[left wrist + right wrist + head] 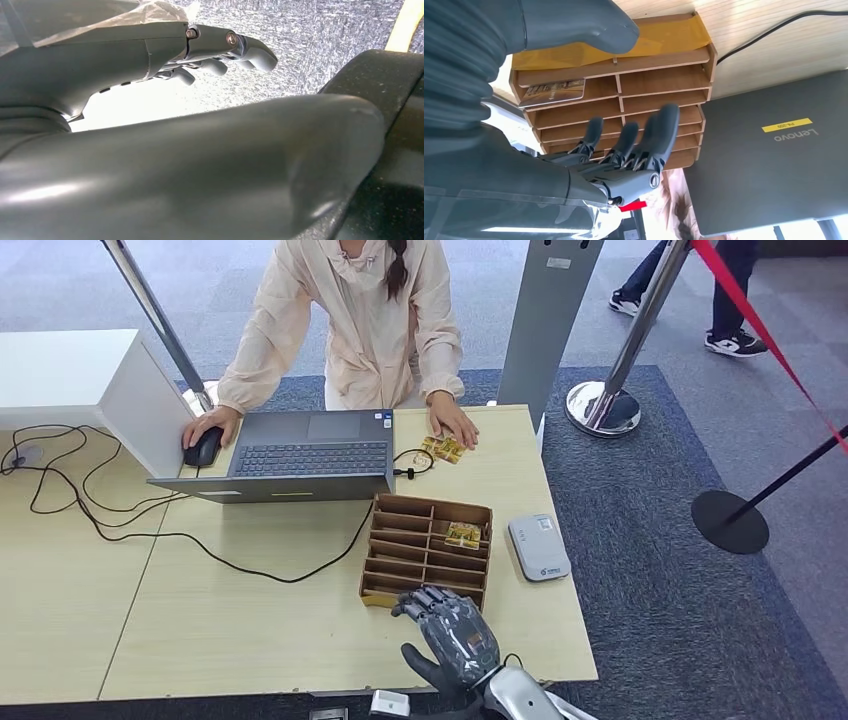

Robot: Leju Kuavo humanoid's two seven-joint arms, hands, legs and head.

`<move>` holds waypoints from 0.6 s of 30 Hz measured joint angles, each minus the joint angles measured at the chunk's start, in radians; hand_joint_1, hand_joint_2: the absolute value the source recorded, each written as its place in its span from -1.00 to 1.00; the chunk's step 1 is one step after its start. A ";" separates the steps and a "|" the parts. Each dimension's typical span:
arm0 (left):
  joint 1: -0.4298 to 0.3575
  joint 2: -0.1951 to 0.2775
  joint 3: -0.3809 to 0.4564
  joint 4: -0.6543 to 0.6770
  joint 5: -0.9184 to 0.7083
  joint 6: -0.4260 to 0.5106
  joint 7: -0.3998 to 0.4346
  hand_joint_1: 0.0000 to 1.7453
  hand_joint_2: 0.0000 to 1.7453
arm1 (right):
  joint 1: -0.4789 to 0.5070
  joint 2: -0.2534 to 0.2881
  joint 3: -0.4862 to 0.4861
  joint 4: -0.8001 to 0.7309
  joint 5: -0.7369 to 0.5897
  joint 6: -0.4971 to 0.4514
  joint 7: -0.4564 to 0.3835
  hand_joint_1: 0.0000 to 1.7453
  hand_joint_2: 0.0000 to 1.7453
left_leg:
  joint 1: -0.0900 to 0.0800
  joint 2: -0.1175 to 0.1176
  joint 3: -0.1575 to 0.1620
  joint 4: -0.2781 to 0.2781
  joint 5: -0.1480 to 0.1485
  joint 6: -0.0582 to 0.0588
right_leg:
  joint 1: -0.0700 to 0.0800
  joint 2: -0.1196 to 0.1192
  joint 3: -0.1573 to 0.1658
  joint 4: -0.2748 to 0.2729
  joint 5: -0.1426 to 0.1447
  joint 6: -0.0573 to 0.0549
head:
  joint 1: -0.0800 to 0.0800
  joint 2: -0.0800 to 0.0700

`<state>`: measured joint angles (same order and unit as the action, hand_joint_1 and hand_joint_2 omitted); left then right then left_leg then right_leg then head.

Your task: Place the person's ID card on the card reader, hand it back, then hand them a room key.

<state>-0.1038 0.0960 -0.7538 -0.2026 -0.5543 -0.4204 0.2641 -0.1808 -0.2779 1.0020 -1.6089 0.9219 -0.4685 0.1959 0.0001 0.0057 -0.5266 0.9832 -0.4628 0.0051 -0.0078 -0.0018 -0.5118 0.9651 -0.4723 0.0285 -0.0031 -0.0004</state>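
Observation:
My right hand (450, 635) hovers with fingers apart over the near edge of the wooden slotted organizer (428, 550) and holds nothing. A gold-patterned card (463, 534) lies in one of the organizer's right slots; the right wrist view shows that card (554, 90) beyond my thumb, with the fingers (634, 145) spread over the slots (659, 82). The grey card reader (538, 547) lies flat just right of the organizer, nothing on it. More gold cards (443, 448) lie under the person's hand (452, 422) at the table's far side. My left hand (215, 55) hangs over carpet, fingers loosely extended, holding nothing.
An open laptop (300, 455) stands left of the organizer, and a black cable (250, 570) runs across the table. The person's other hand rests on a mouse (203, 448). A white box (90, 380) sits far left. Stanchion bases (600, 408) stand on the carpet to the right.

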 joint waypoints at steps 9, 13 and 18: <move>0.000 0.000 0.000 0.000 0.000 0.000 -0.002 -1.00 -1.00 | 0.000 0.001 -0.012 0.012 0.010 -0.002 0.018 -0.16 1.00 | 0.000 0.000 0.000 0.000 0.000 0.000 | 0.000 0.000 0.000 0.000 0.000 0.000 | 0.000 0.000; 0.000 0.001 0.000 0.000 0.000 0.000 -0.003 -1.00 -1.00 | 0.000 0.001 -0.018 0.016 0.023 -0.010 0.029 -0.12 1.00 | 0.000 0.000 0.000 0.000 0.000 0.000 | 0.000 0.000 0.000 0.000 0.000 0.000 | 0.000 0.000; 0.000 0.001 0.000 0.000 0.000 0.000 0.000 -1.00 -1.00 | 0.000 0.001 -0.033 0.020 0.067 -0.038 0.064 -0.14 1.00 | 0.000 0.000 0.000 0.000 0.000 0.000 | 0.000 0.000 0.000 0.000 0.000 0.000 | 0.000 0.000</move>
<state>-0.1037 0.0969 -0.7535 -0.2026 -0.5543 -0.4203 0.2639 -0.1808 -0.2772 0.9685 -1.5888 0.9891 -0.5068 0.2596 0.0001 0.0057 -0.5265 0.9832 -0.4628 0.0051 -0.0078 -0.0018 -0.5118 0.9651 -0.4723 0.0285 -0.0032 -0.0004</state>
